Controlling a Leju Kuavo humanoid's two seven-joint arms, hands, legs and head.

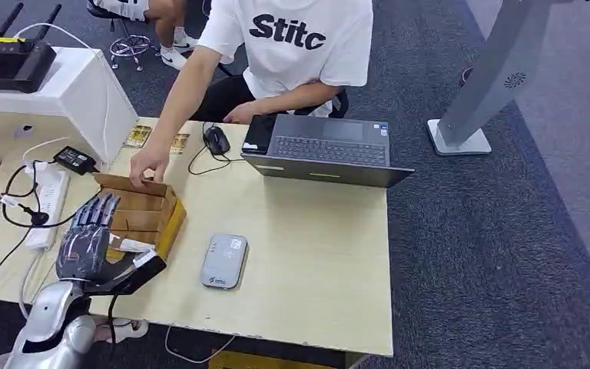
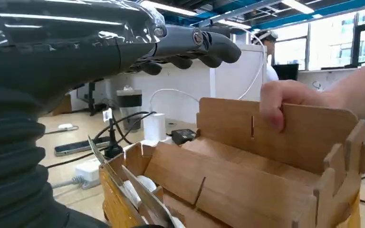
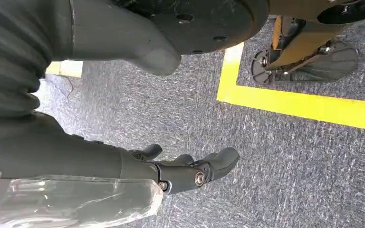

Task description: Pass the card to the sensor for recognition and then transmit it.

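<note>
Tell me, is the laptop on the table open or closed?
Open. The laptop shows its keyboard and touchpad in the head view; its screen faces away, so on or off cannot be told.

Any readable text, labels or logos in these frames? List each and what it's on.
"Stitc" on the person's white T-shirt; the word is cut off by a fold, so any remaining letters are hidden.
Grey card reader: small marks on its near end, too small to read.
Two cards at the table's far edge: printed faces, too blurred to read.
Grey stand: a round swirl logo, no legible letters.
Laptop: no readable text.
</note>
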